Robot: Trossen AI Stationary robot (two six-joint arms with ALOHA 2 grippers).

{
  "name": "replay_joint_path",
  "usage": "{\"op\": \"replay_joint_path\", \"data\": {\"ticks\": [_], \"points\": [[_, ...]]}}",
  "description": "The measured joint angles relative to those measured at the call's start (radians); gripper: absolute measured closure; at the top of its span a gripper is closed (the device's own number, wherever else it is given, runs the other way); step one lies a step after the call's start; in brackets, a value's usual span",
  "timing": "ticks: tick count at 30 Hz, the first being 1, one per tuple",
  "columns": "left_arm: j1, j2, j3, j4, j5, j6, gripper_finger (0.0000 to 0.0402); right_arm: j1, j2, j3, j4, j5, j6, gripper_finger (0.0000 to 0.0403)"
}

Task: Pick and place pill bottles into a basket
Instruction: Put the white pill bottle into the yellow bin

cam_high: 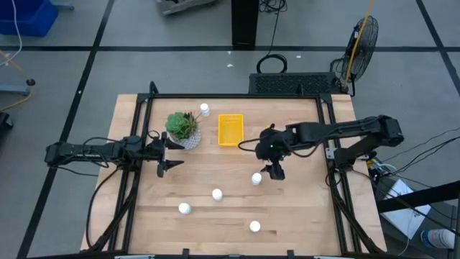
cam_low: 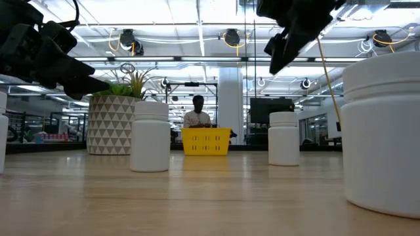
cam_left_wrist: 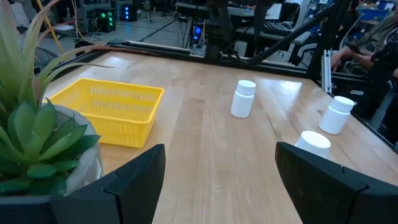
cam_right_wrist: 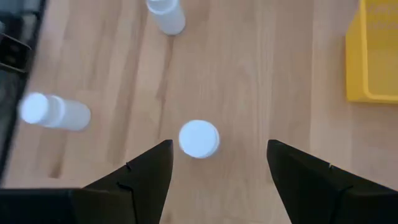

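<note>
Five white pill bottles stand upright on the wooden table: one [cam_high: 256, 178] near the middle, three [cam_high: 217, 193] [cam_high: 185, 208] [cam_high: 254, 226] toward the near edge, and one [cam_high: 205, 109] at the far edge behind the plant. The yellow basket [cam_high: 231, 129] stands at the far middle. My right gripper [cam_high: 274, 171] is open and points down, hovering above and just right of the middle bottle [cam_right_wrist: 199, 138], which shows below between its fingers [cam_right_wrist: 219, 144]. My left gripper [cam_high: 175, 151] is open and empty beside the plant, pointing toward the table's right [cam_left_wrist: 219, 149].
A green succulent in a whitish patterned pot [cam_high: 183, 129] stands left of the basket, close to my left gripper. Black frame rails [cam_high: 327, 137] run along the table's sides. A person [cam_low: 198, 113] sits in the room beyond the table.
</note>
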Motion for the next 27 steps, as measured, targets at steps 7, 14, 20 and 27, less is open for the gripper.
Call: {"op": "replay_joint_path", "data": {"ticks": [7,14,20,27], "points": [[0.000,0.000,0.000,-0.006,0.001,0.000,0.0092,0.077,0.015,0.000,0.041,0.162,-0.020,0.0151],[0.000,0.000,0.000,-0.007,0.001,0.000,0.0092,0.180,0.019,-0.001,0.135,0.209,0.052,0.0151],[0.000,0.000,0.000,-0.008,0.002,-0.005,0.0092,0.198,0.033,-0.060,0.216,0.206,0.052,0.0151],[0.000,0.000,0.000,-0.008,0.002,-0.005,0.0092,0.168,0.032,-0.131,0.270,0.202,0.052,0.0151]]}}
